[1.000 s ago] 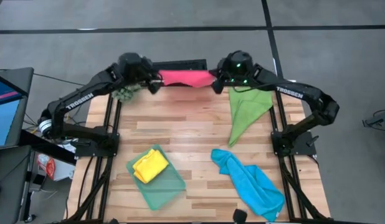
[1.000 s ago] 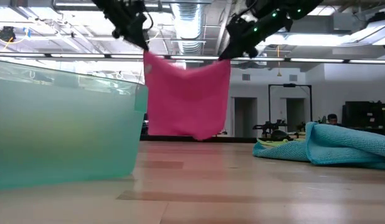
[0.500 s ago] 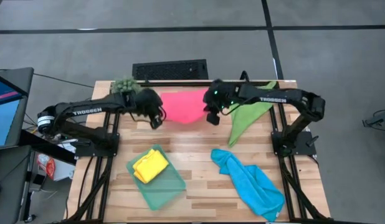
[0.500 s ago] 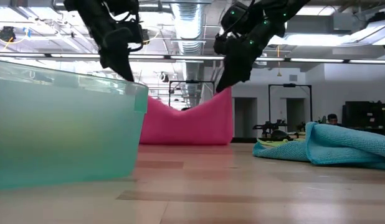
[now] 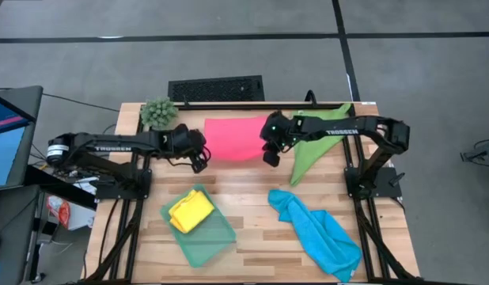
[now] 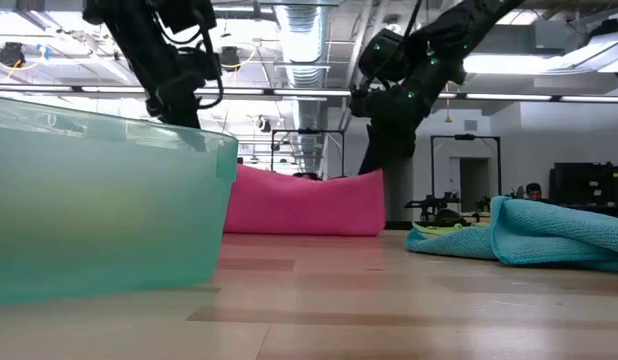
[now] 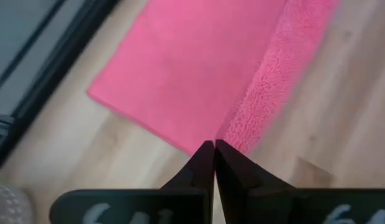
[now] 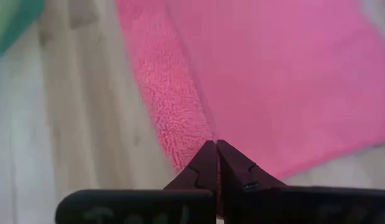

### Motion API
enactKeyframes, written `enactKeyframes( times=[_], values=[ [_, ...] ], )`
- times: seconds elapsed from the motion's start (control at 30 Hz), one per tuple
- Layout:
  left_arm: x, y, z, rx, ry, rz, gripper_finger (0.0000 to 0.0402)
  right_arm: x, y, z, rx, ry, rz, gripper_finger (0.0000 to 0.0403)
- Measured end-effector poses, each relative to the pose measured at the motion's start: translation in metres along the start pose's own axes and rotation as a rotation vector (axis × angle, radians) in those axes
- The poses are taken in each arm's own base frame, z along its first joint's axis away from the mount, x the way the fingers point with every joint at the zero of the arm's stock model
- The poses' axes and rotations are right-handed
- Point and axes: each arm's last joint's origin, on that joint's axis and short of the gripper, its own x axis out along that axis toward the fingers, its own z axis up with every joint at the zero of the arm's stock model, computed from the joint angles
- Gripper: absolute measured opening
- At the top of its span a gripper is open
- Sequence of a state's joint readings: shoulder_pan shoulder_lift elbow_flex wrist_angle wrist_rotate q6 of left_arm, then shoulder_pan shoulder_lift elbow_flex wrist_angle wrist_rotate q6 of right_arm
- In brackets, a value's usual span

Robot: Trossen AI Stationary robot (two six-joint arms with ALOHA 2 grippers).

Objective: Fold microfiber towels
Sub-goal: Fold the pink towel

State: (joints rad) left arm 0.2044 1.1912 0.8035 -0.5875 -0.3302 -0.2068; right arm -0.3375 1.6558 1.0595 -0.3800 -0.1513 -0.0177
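The left gripper (image 5: 199,156) is well above the table at the pink towel (image 5: 235,137), at its near left corner, fingers (image 7: 205,163) pressed together at the hem. From the wrist view the tips meet right at the corner; I judge the cloth pinched there, though the pinch itself is hidden.

The pink towel is held up by its near edge, only its lower part on the table (image 5: 244,178) toward the far edge, between the 2 arms. In the low view it reads as a doubled layer with a rounded, puffy fold, so it is thick, soft and light. It will drape and sag from any hold and will not keep a crease unless pressed flat. Corners and hems are the places to take it: a pinch mid-cloth would bunch it.

The right gripper (image 5: 270,154) is at the near right corner, fingers (image 8: 212,163) likewise closed at the towel's edge, probably on the corner.

To the right, the green towel (image 5: 314,146) lies spread in a rough triangle under the right arm, unfolded. Nearer the front, the yellow towel (image 5: 190,211) rests folded in the tray (image 5: 218,241), and the blue towel (image 5: 320,236) lies crumpled at the near right. Blue looks the hardest: its corners are buried in folds and must be found 1st.
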Motion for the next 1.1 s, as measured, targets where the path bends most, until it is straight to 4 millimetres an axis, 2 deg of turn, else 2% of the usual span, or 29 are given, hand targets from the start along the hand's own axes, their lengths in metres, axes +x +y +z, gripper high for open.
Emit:
enactKeyframes(
  times=[0.3,0.43,0.73,1.1],
  values=[
    [0.024,0.037,0.006,-0.066,-0.107,0.076,0.0,-0.011,-0.052,0.008,0.092,-0.133,-0.098,0.0017],
    [0.039,0.051,0.007,-0.065,-0.083,0.093,0.0,-0.015,-0.071,0.008,0.127,-0.169,-0.134,0.0023],
    [0.076,0.062,0.007,-0.068,-0.031,0.093,0.0,-0.021,-0.088,0.009,0.151,-0.226,-0.174,0.0019],
    [0.081,0.065,0.006,-0.05,-0.014,0.119,0.0,0.014,-0.11,0.011,0.182,-0.188,-0.182,0.0022]
  ],
)
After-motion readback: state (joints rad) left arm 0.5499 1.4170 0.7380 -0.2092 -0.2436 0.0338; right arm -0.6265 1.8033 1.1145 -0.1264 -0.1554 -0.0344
